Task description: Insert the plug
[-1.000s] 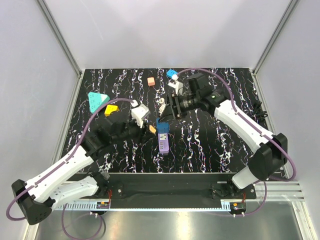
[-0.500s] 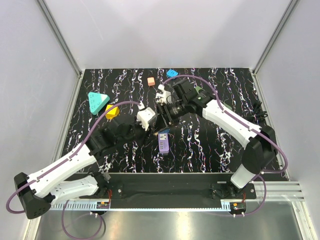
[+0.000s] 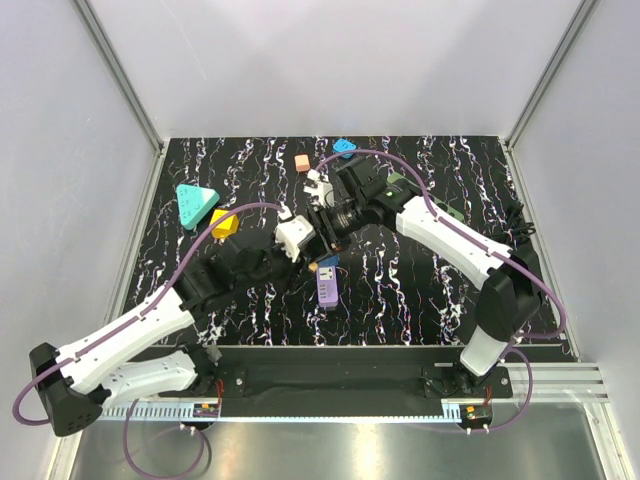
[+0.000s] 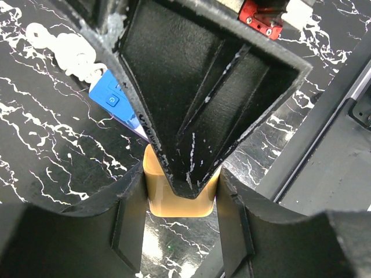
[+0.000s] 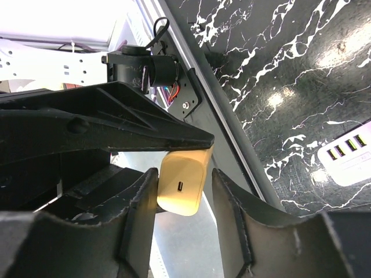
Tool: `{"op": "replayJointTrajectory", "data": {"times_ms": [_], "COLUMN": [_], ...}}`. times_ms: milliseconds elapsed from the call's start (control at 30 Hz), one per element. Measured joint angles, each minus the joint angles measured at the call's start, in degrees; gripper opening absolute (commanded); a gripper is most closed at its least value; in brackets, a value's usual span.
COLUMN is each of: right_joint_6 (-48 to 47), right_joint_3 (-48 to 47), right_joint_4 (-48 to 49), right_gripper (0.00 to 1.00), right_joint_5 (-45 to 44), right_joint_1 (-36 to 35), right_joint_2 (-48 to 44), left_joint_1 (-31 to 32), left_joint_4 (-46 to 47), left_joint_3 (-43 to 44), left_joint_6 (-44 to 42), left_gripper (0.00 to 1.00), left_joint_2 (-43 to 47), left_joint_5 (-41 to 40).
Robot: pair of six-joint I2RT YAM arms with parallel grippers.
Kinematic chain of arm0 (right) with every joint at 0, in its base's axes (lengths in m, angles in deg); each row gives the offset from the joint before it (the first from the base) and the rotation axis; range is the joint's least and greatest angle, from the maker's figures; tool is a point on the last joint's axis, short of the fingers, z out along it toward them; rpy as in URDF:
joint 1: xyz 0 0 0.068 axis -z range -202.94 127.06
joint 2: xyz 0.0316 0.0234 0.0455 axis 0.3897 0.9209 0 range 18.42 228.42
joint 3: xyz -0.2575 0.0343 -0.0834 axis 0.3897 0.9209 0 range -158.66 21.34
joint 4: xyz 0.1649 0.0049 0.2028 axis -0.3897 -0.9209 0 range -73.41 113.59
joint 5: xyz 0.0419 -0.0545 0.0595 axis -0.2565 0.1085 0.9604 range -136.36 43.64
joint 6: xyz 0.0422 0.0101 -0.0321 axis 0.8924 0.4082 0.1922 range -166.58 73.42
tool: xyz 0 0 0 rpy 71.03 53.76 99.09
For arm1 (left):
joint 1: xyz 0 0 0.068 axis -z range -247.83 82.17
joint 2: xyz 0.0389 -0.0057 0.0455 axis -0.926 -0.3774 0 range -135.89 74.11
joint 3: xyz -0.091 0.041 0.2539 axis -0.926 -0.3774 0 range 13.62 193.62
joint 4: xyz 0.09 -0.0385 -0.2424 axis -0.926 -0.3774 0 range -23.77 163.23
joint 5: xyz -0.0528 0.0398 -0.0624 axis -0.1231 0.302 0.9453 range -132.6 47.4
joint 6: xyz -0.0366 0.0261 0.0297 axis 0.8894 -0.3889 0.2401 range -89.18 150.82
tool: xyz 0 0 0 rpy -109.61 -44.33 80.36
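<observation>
Your left claw [image 4: 181,198] pinches the yellow plug [image 4: 177,206] mid-table, right claw still closing around it; power strip [image 3: 327,287] sits just nearer, plug not in yet.

Black jaws hide most of the orange plug [image 4: 174,204], seemingly including its prongs.

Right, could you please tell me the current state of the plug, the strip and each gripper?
plug: held up between both grippers, not inserted.
left gripper: shut on the plug.
right gripper: closing in around the plug; whether it grips cannot be told.
strip: lying flat, with nothing in the ports that show.
</observation>
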Motion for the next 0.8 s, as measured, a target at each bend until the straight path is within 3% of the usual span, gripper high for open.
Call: {"op": "replayJointTrajectory", "data": {"times_ms": [100, 267, 333, 467, 533, 567, 667, 767, 800], "right_joint_6": [-0.4, -0.9, -1.4, -2.2, -2.4, -2.5, -3.0, -3.8, -4.3], "right_joint_3": [0.1, 0.0, -1.2, -2.9, -3.2, -3.5, -4.1, -4.7, -5.0], "right_joint_4": [0.0, -0.3, -1.7, -3.6, -4.3, -4.7, -5.4, -6.0, -6.1], "right_gripper": [0.4, 0.42, 0.35, 0.31, 0.19, 0.0, 0.0, 0.0, 0.0], "right_joint_5": [0.9, 2.3, 2.9, 3.0, 2.9, 2.9, 2.9, 2.7, 2.4], "right_joint_1": [0.0, -0.1, -0.3, -0.9, -1.2, -1.2, -1.3, -1.4, -1.4], "right_joint_2": [0.0, 1.2, 2.7, 4.6, 5.0, 5.2, 5.8, 6.1, 6.2], "left_joint_1": [0.2, 0.3, 0.4, 0.4, 0.5, 0.5, 0.5, 0.5, 0.5], "left_joint_4": [0.1, -0.7, -1.6, -3.0, -3.5, -3.6, -4.0, -4.0, -3.8], "left_joint_3": [0.0, 0.0, 0.0, -0.1, -0.1, -0.1, -0.1, -0.1, -0.1], "left_joint_6": [-0.1, -0.9, -1.2, -1.6, -1.6, -1.6, -1.6, -1.8, -2.0], "left_gripper": [0.0, 0.0, 0.0, 0.0, 0.0, 0.05, 0.37, 0.61, 0.81], "left_joint_2": [-0.1, -0.1, -0.1, -0.2, -0.2, -0.2, -0.3, -0.3, -0.3], "left_joint_5": [0.0, -0.1, -0.2, -0.4, -0.3, -0.3, -0.4, -0.6, -0.6]}}
